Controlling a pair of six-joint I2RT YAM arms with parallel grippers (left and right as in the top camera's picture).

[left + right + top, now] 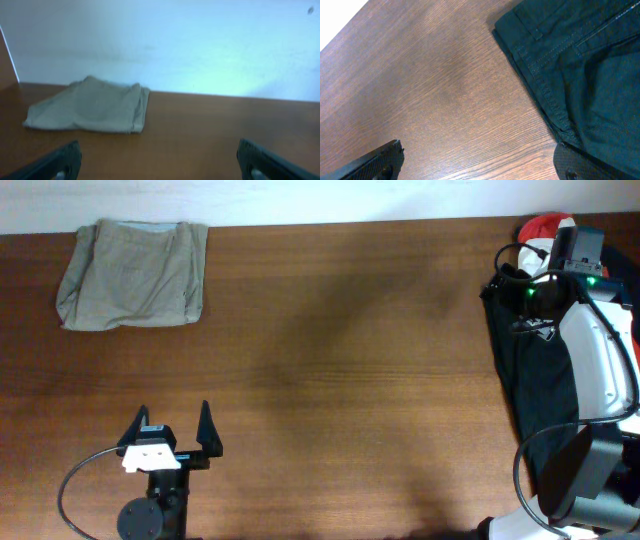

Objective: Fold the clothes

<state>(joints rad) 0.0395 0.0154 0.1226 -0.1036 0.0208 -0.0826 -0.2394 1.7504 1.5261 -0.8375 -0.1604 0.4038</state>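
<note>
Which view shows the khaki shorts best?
Overhead: the whole folded shorts lie flat at the far left corner of the table, outline complete. The left wrist view shows them from a low angle, foreshortened and soft. The right wrist view misses them, showing only a black garment.

Middle of the brown wooden table [350,370] is bare wood, so a gripper passes freely there. Only stuff in the way: folded khaki-beige cotton shorts [133,275] in the far left corner and black, red and white fabric along the right edge.
</note>
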